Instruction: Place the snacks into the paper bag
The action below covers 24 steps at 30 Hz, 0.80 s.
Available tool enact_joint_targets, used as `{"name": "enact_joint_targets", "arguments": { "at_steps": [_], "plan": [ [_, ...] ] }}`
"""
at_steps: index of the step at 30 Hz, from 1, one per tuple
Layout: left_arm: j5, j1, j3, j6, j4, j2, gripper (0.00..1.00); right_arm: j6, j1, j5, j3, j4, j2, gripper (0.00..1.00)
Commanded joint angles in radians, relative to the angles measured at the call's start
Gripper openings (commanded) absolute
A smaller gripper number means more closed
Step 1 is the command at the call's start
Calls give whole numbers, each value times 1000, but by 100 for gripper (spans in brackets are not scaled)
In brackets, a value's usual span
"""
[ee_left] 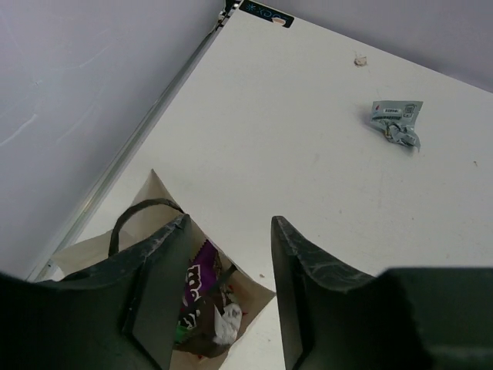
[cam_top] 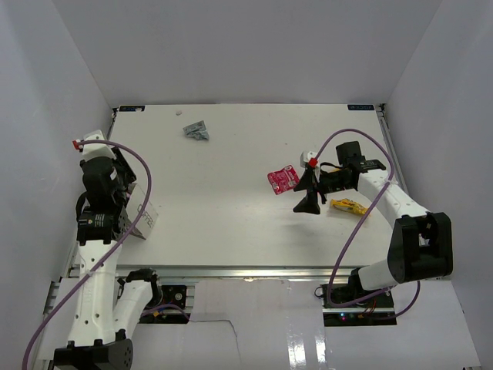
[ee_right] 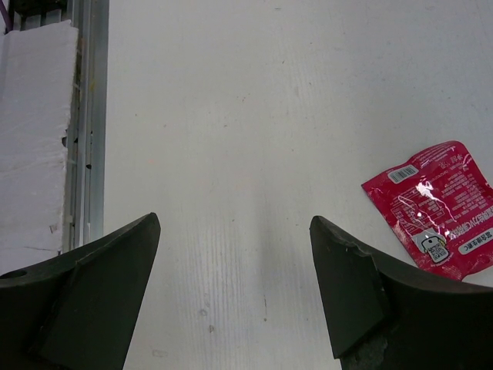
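Note:
The paper bag [cam_top: 145, 220] stands upright at the table's left edge under my left arm. In the left wrist view its open mouth [ee_left: 246, 297] shows a purple packet [ee_left: 197, 279] and other snacks inside. My left gripper [ee_left: 227, 231] is open and empty just above the bag's mouth. A red packet [cam_top: 283, 179] lies mid-table and shows in the right wrist view [ee_right: 439, 208]. A yellow packet [cam_top: 348, 206] lies right of it. A grey-blue packet [cam_top: 196, 131] lies at the back and shows in the left wrist view [ee_left: 397, 122]. My right gripper [cam_top: 308, 196] is open and empty above the table beside the red packet.
White walls enclose the table on three sides. A metal rail [ee_right: 86, 116] and white foam edge [ee_right: 35, 139] run along the near side in the right wrist view. A small crumb [ee_left: 359, 58] lies near the back edge.

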Motion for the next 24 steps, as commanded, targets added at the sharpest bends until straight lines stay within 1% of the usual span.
{"name": "enact_joint_targets", "arguments": {
  "at_steps": [1,4,5,6,8,9,10,11,12,13,14,15,16,17,19,20,22,24],
  "plan": [
    [-18,5,-3,-7,18,-17,57,-20,-7,-20,13,-24,-1,85],
    [34,5,14,-9,38,-28,62,-21,-7,-23,14,-28,3,85],
    [63,5,20,-9,46,-34,67,-20,-7,-22,16,-25,5,85],
    [130,5,35,-7,65,-35,71,-20,-9,-20,17,-27,6,85],
    [215,5,49,-9,93,-38,79,-4,-9,-7,25,-22,12,85],
    [315,5,63,-15,121,-38,87,20,-7,12,31,5,29,89],
    [377,5,70,-15,132,-34,91,84,-7,39,34,59,43,96],
    [434,5,80,-32,142,-29,93,328,-7,158,31,134,55,98],
    [483,5,95,-44,158,-15,98,446,-7,243,33,253,92,98],
    [570,5,103,-61,164,-8,98,520,-6,371,45,259,121,98],
    [613,5,110,-94,170,2,98,615,-1,433,94,251,155,95],
    [653,5,121,-113,182,21,98,669,17,513,120,237,217,90],
    [725,5,126,-131,187,32,98,715,26,638,146,230,248,90],
    [758,5,129,-179,193,41,98,814,34,696,169,233,271,90],
    [839,5,129,-226,211,67,98,902,43,786,214,251,322,90],
    [862,5,124,-268,221,74,98,942,45,796,223,263,331,90],
    [894,5,115,-302,245,84,98,1013,51,796,250,294,357,90],
    [915,5,94,-335,270,84,98,1025,71,785,272,358,380,90]
  ]
}}
